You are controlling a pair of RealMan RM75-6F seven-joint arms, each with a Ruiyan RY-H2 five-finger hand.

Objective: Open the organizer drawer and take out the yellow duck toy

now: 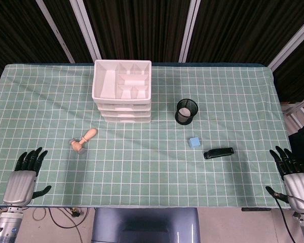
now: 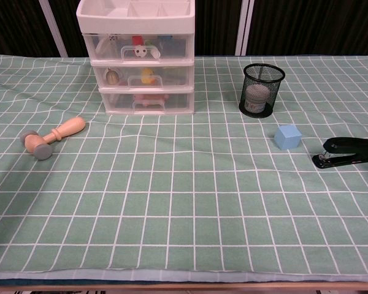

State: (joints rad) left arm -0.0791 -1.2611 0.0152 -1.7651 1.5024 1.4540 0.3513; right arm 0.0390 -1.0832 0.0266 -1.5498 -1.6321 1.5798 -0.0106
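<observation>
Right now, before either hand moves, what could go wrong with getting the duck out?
1. The duck sits in the middle drawer of three close-stacked ones; fingers could catch the wrong handle.
2. The organizer looks light and stands free on the cloth, so a one-handed pull may drag it forward.
3. Both the left hand and right hand rest at the near edge; the mallet lies along a left-hand reach.

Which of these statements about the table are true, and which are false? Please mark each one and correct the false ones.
1. The yellow duck toy is in the middle drawer of the organizer. True.
2. The middle drawer is pulled out. False: all drawers look closed.
3. The left hand holds the wooden stamp. False: it rests apart, holding nothing.
4. The blue cube lies between the mesh cup and the black stapler. True.
5. The right hand touches the stapler. False: it is apart from it.
</observation>
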